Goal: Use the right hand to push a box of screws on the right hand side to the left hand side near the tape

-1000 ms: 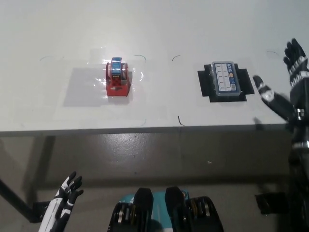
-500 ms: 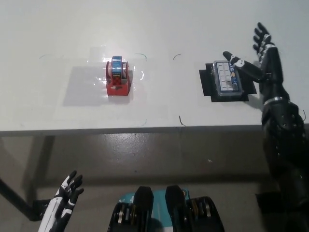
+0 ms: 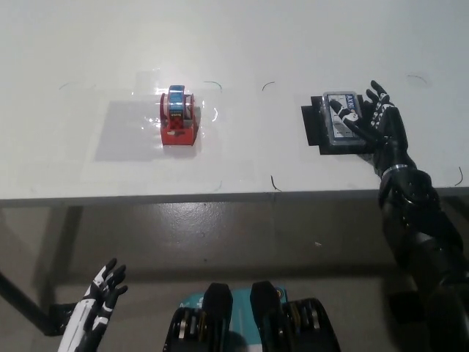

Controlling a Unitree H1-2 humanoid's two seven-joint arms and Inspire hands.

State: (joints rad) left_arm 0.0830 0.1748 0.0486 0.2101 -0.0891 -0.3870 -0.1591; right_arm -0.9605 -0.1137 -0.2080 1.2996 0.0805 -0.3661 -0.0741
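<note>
The box of screws [image 3: 337, 121], a clear flat case with a blue-and-white label, lies on a black patch [image 3: 313, 126] at the right of the white table. My black right hand [image 3: 372, 123] is open at the box's right edge, only the thumb over its lid and covering part of it. A red tape dispenser [image 3: 179, 117] with a blue roll stands at the table's left-middle, far from the box. Below the table edge at the lower left hangs my white left hand [image 3: 99, 299], open and holding nothing.
The table's front edge [image 3: 220, 196] runs across the middle of the picture, with grey floor below it. A faint clear film rectangle [image 3: 124, 132] surrounds the tape dispenser. Thin pen marks [image 3: 274, 182] dot the tabletop between dispenser and box.
My right hand swung in from the table's right edge, passed above the box, and is now lowered beside the box's right side. The box and dispenser stay where they were.
</note>
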